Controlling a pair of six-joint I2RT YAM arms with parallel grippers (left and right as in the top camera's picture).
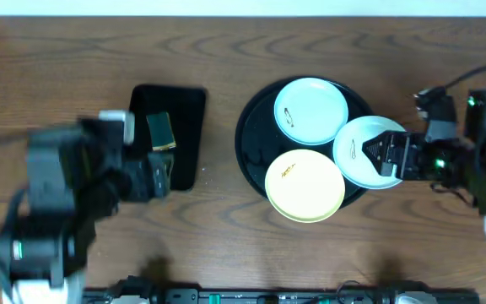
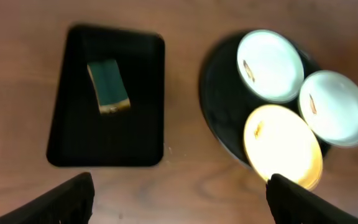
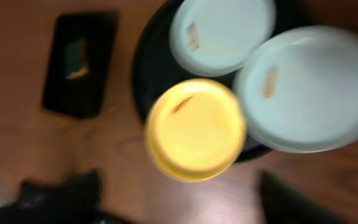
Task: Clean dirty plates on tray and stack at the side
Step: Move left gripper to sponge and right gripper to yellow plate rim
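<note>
Three plates lie on the round black tray [image 1: 247, 127]: a mint-white plate [image 1: 310, 110] at the back, a second mint-white plate [image 1: 363, 143] on the right rim, and a yellow plate [image 1: 305, 186] at the front. Each has a small brownish smear. My right gripper [image 1: 391, 156] hangs above the right plate's edge; in the right wrist view it [image 3: 179, 186] is open and empty, high over that plate. My left gripper [image 1: 154, 173] is open and empty; in the overhead view it [image 2: 179, 190] is over the smaller rectangular tray.
A smaller rectangular black tray [image 1: 188, 110] at the left holds a green-and-yellow sponge [image 1: 160, 133], which also shows in the left wrist view [image 2: 107, 87]. The round tray [image 2: 219, 93] lies to its right. Bare wood surrounds both trays.
</note>
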